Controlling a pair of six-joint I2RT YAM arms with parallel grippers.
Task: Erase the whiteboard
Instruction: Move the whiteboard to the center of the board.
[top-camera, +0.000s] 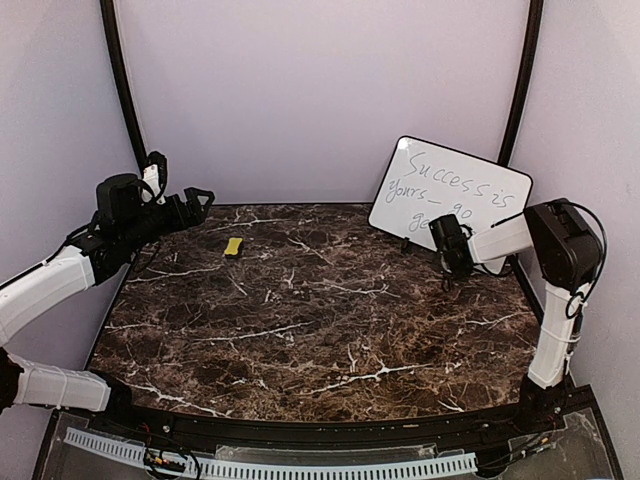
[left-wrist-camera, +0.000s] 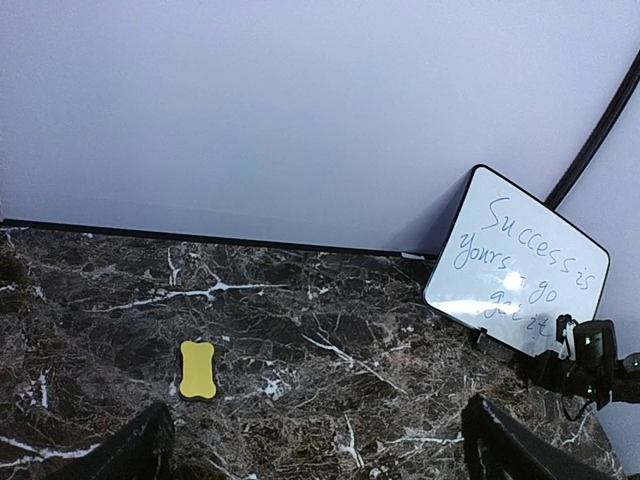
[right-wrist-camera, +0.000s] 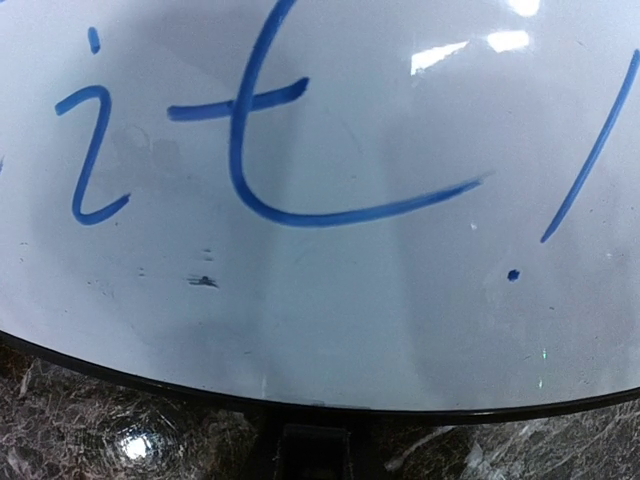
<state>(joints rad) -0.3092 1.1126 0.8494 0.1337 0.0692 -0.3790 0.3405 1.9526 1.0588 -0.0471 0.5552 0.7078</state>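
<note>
— Where is the whiteboard (top-camera: 450, 190) found, and by which arm is it reached more readily?

— It is propped at the far right corner of the tabletop (top-camera: 320, 320), against the back wall (top-camera: 320, 90). The right pincer (top-camera: 445, 243) is held just in front of its lower edge. The left pincer (left-wrist-camera: 315, 440) is kept well apart, at the far left.

— Which way is the board turned?

— Its long axis is laid roughly left to right along the wall, tilted so that the right end sits lower in the top view. The written face is pointed toward the front of the tabletop and slightly left. Blue writing (right-wrist-camera: 270, 150) is seen unwiped across it.

— How are the pincers held?

— The left one is spread wide, with nothing between its fingers. The right one's fingers are dark, but they are nearly closed; whether on something cannot be told.

— And the yellow eraser (left-wrist-camera: 198, 369)?

— It is left lying on the tabletop just ahead of the left pincer, long axis pointing away from it. The left arm is judged nearer to it, and the board lies across the tabletop to that arm's right.
</note>
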